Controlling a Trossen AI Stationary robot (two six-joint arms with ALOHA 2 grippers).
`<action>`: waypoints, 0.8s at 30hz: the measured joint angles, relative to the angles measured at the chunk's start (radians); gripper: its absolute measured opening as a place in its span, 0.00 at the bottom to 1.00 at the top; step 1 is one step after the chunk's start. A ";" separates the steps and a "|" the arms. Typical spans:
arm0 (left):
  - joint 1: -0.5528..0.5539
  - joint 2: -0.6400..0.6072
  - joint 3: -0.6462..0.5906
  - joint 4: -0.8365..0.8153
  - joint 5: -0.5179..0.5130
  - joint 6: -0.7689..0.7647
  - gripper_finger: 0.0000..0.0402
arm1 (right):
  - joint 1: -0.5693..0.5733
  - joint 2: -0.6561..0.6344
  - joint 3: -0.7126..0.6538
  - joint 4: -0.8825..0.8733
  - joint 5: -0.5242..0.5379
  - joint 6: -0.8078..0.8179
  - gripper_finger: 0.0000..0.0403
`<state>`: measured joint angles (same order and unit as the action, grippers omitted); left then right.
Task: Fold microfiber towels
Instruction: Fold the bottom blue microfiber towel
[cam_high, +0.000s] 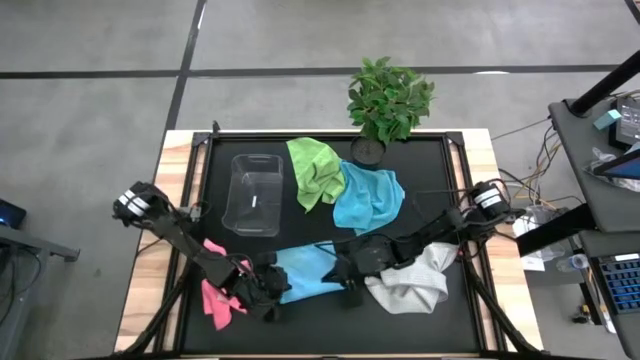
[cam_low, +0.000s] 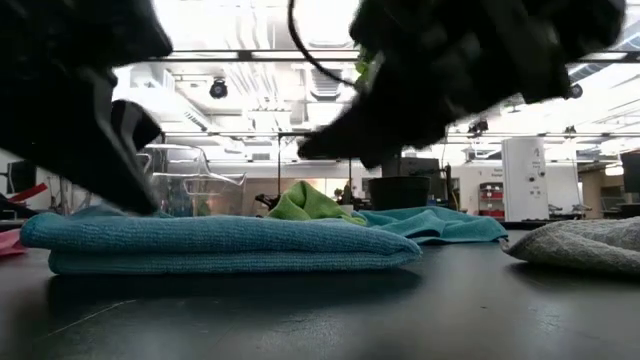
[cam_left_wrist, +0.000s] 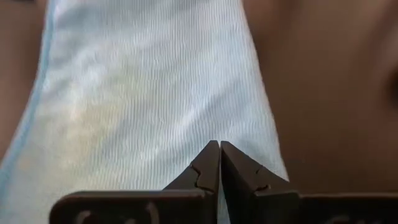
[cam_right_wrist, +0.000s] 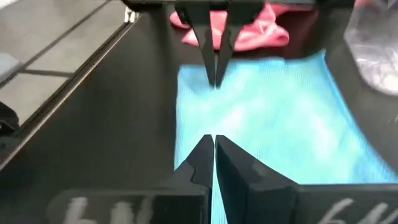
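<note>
On the black table (cam_high: 460, 310), both arms reach low; left gripper (cam_left_wrist: 219, 149) presses closed, empty, onto the folded blue towel (cam_high: 305, 272), and right gripper hovers closed, empty, above it.

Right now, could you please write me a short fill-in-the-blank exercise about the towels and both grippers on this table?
1. Both grippers work on the folded ____ towel.
2. The left gripper has its fingers ____.
3. The pink towel lies beside the ____ gripper.
4. The lime green towel lies next to the clear ____.

Missing: light blue; shut; left; bin
</note>
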<state>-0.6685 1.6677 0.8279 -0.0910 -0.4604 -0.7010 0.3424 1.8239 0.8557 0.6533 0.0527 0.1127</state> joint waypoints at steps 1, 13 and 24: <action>0.000 0.008 0.000 0.008 0.010 0.000 0.00 | 0.000 0.013 -0.023 0.033 0.001 0.008 0.02; -0.016 0.030 -0.033 0.004 0.111 0.001 0.00 | 0.005 0.080 -0.075 0.025 -0.051 0.009 0.02; -0.020 -0.107 -0.026 -0.177 0.158 0.002 0.00 | 0.011 0.045 -0.078 -0.028 -0.050 0.009 0.02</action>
<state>-0.6884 1.5611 0.8017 -0.2678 -0.3022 -0.6993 0.3533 1.8691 0.7781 0.6253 0.0030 0.1219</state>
